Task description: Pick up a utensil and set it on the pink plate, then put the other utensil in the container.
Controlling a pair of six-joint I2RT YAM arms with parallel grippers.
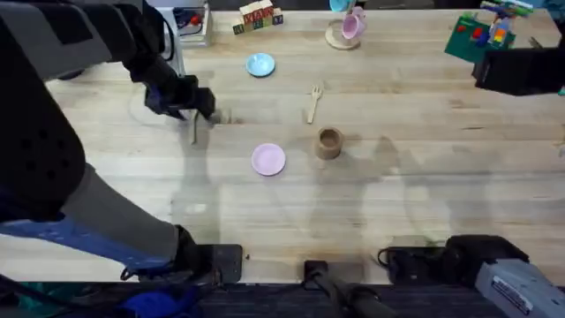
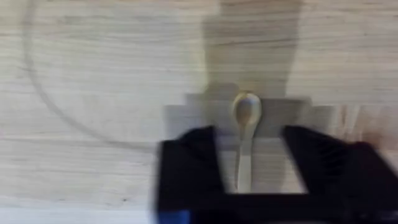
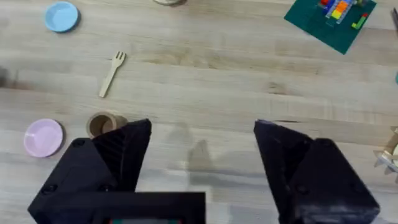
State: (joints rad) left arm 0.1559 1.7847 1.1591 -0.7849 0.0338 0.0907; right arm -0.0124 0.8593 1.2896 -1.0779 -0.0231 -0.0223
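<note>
Left pincer (image 2: pixel 249 180) is low over the bench (image 1: pixel 424 177), jaws spread wide, gripping nothing. Spoon (image 2: pixel 245 140) lies flat on the bench between the two fingers, touching neither, bowl pointing away from the wrist. Pink plate (image 1: pixel 268 160) sits apart, toward bench centre.

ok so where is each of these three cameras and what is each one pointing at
Overhead: above the arm bases, looking down and forward over the table; both arms show.
Left wrist: straight down at the spoon between the left tool fingers.
Right wrist: down at the table past the open right tool.
Shared: overhead and right wrist both show the fork, pink plate and wooden cup.
</note>
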